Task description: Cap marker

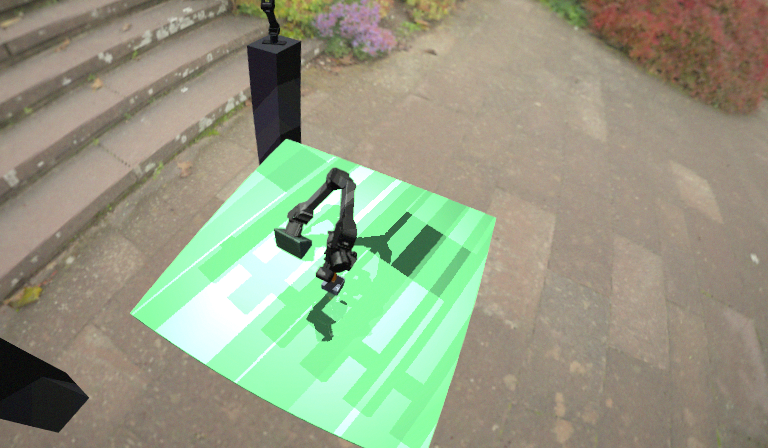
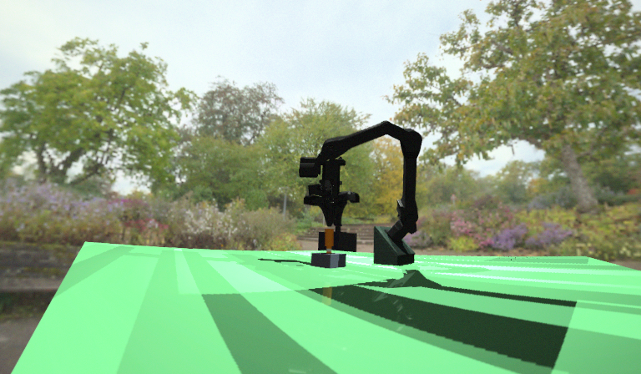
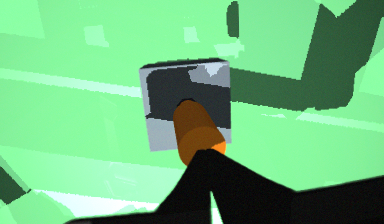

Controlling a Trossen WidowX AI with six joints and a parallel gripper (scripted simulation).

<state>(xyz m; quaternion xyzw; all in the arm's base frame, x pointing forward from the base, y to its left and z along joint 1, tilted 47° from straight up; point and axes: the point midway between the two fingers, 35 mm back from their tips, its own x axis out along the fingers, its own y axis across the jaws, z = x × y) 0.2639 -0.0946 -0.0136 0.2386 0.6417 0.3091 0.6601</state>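
Note:
A grey holder block [image 3: 162, 129] [image 2: 328, 260] [image 1: 329, 290] stands on the green table [image 1: 226, 318] [image 2: 141, 313]. An orange cylinder [image 3: 192, 126] [image 2: 329, 239] [image 1: 334, 278] stands upright in it; this is the cap sitting on the marker, and I cannot tell the two apart. My gripper [image 3: 205, 157] [image 2: 332, 224] [image 1: 333, 272] points straight down over it. Its fingers are shut together with nothing between them. Their tips sit right at the top end of the orange cylinder, whose top face is partly hidden in the wrist view.
The arm's dark base block [image 1: 293, 243] [image 2: 390, 250] stands close behind the holder. A tall black pillar [image 1: 274, 92] rises at the table's far corner. A black block [image 1: 33, 389] lies off the near left corner. A dark box [image 2: 345, 240] shows behind the holder.

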